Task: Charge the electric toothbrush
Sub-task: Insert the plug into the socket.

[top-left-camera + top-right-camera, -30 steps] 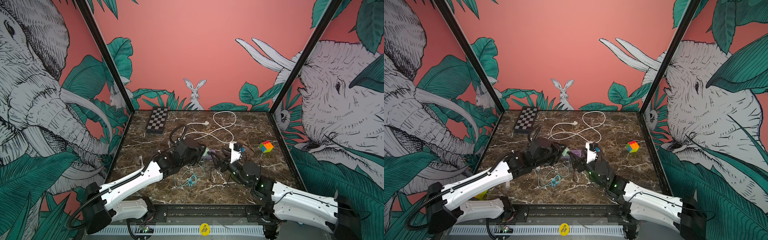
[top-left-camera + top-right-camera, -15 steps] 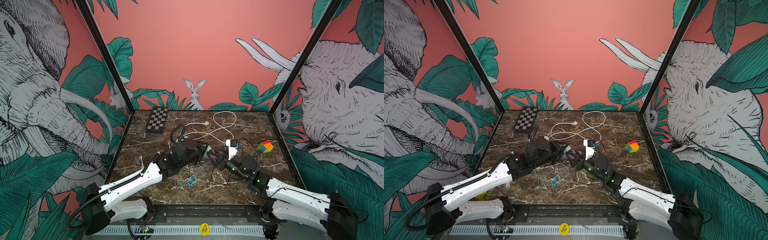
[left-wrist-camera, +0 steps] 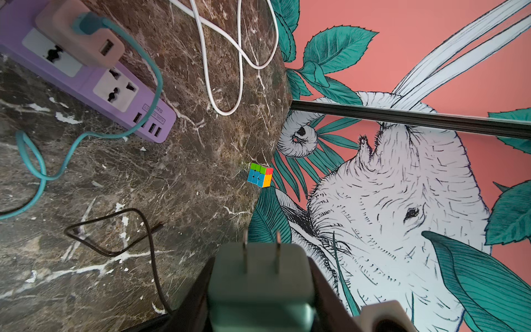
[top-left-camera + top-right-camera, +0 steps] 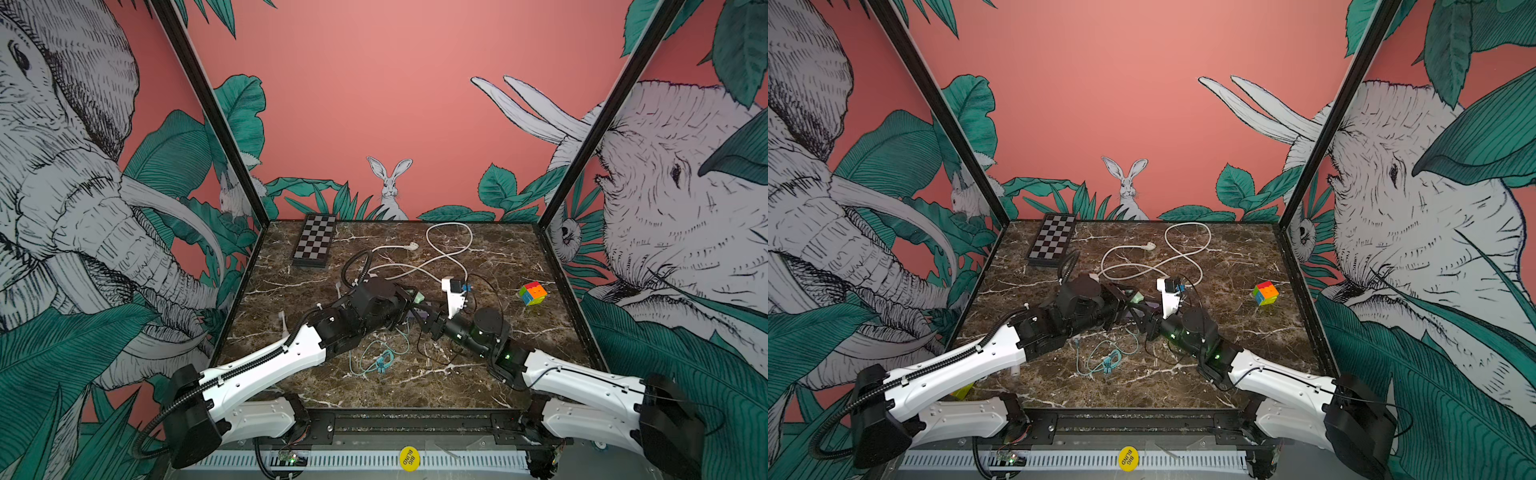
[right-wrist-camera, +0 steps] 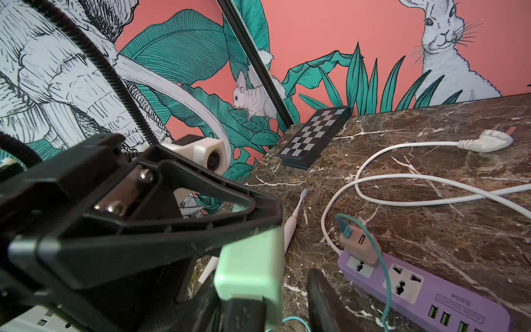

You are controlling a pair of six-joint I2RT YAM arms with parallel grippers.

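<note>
My left gripper (image 3: 260,267) is shut on a mint-green plug adapter (image 3: 258,276), its two prongs pointing outward. In both top views it holds the adapter (image 4: 417,296) just above the table's middle. My right gripper (image 5: 258,287) meets it there. Its jaws straddle the adapter's (image 5: 250,273) back end, where a black plug (image 5: 244,313) sits. A gap shows beside one finger (image 5: 324,301). The pink electric toothbrush (image 5: 297,214) lies on the marble behind the adapter. A purple power strip (image 5: 416,290) lies close by.
A pink charger (image 3: 80,37) with a teal cable (image 4: 374,357) sits in the strip (image 3: 94,86). A thin black cable (image 3: 115,230) loops on the marble. A white cord (image 4: 449,253), a chessboard (image 4: 314,241) and a colour cube (image 4: 533,293) lie further off.
My right arm has reached in toward the left gripper, and its jaws have narrowed around the adapter's end. The left arm has kept still with the adapter.
</note>
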